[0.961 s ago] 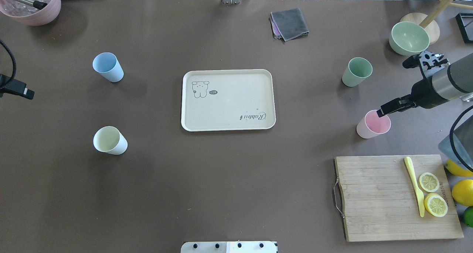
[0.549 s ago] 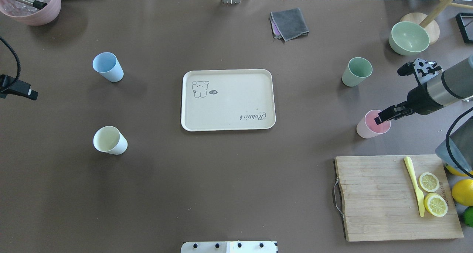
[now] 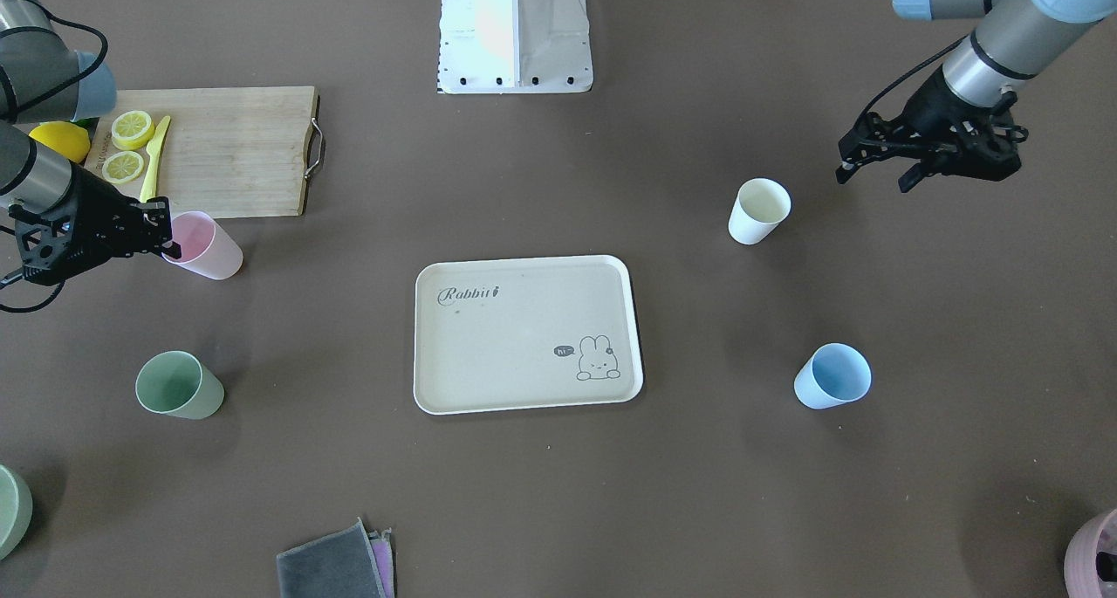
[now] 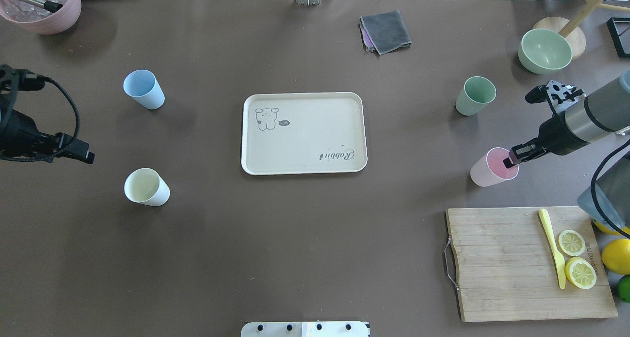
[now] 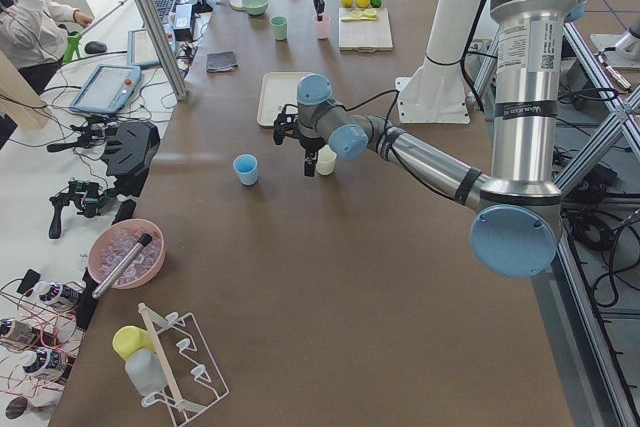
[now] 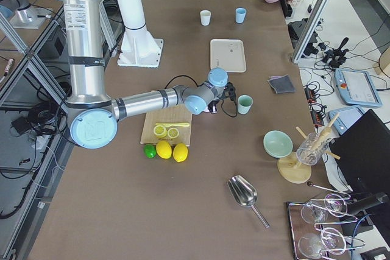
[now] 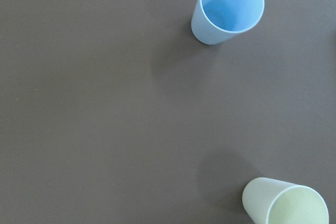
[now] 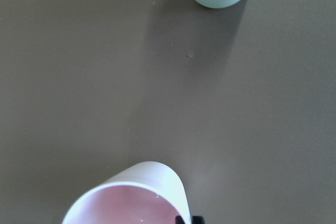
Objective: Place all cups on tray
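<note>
The beige tray (image 4: 305, 145) lies mid-table with nothing on it. The pink cup (image 4: 487, 172) stands right of it. My right gripper (image 4: 514, 158) is shut on the cup's near-right rim, and one fingertip (image 8: 182, 219) shows at the rim in the right wrist view. The cup leans slightly. The sage green cup (image 4: 475, 96) stands beyond it. The blue cup (image 4: 142, 88) and cream-white cup (image 4: 146, 187) stand left of the tray. My left gripper (image 3: 875, 177) is open and empty, above the table left of those two cups.
A wooden cutting board (image 4: 497, 263) with lemon slices and a yellow knife lies near right. A green bowl (image 4: 545, 50) stands far right, a grey cloth (image 4: 385, 32) lies at the back, and a pink bowl (image 4: 42, 7) stands far left.
My right gripper has come down onto the pink cup's rim and closed, and the cup has shifted slightly left. My left gripper has moved in from the left edge toward the cream-white cup.
</note>
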You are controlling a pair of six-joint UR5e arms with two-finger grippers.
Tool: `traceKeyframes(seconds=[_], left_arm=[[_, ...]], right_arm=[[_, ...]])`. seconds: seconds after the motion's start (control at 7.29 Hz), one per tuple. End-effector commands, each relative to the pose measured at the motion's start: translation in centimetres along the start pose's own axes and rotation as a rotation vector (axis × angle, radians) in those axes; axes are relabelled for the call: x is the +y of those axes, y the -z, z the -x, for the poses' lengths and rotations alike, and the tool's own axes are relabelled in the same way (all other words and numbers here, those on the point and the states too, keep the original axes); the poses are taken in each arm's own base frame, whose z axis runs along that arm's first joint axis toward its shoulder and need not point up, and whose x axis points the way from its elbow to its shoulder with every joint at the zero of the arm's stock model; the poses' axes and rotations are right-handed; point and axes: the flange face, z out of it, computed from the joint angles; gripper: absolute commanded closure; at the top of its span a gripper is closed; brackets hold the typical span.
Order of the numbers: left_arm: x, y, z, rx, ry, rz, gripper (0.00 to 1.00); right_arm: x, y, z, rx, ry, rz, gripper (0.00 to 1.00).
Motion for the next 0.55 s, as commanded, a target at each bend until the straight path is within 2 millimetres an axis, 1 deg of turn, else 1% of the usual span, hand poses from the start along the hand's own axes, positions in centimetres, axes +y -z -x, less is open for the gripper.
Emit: traceKeyframes(seconds=[0.0, 0.14, 0.27, 0.41], left_arm=[[1.3, -4.0, -3.5, -0.016, -0.031, 0.040, 0.15], [0.8, -5.1, -4.9, -0.010, -0.028, 0.049, 0.20], [-0.2, -6.0, -5.5, -0.011, -0.027, 0.051, 0.26], [-0.1, -6.7, -5.8, -0.015, -0.032, 0.056, 0.34]], right_arm=[[-2.9, 0.8, 3.1, -0.025, 0.000, -0.020, 1.00], [-5.3, 1.8, 5.1, -0.025, -0.020, -0.031, 1.00], [-7.1, 2.5, 6.8, -0.021, -0.027, -0.035, 1.00], [-8.8, 3.1, 8.9, -0.030, -0.046, -0.045, 1.00]])
